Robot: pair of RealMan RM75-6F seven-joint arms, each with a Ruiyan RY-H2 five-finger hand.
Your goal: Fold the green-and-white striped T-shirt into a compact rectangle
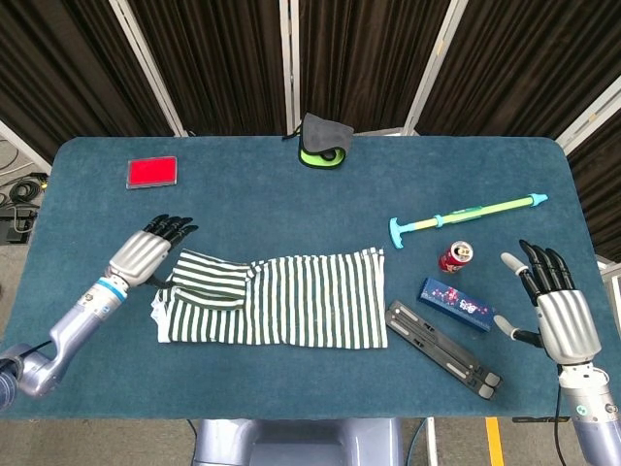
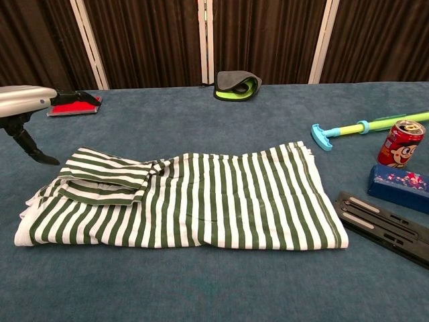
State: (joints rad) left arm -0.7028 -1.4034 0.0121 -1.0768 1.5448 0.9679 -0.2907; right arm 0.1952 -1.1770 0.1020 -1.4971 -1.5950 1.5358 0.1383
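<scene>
A: Where is the T-shirt?
B: Flat on the blue table, near centre. Long striped band, one sleeve folded over its left end.

A: Left hand?
B: Just left of the shirt's left end, apart from the cloth. Fingers extended and spread, holding nothing.

A: Right hand?
B: Near right edge, palm down, fingers splayed, holding nothing. A blue box, soda can and black folding stand lie between it and the shirt.

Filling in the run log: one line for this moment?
left hand: open, beside shirt | right hand: open, idle | T-shirt: long band, sleeve folded in
</scene>
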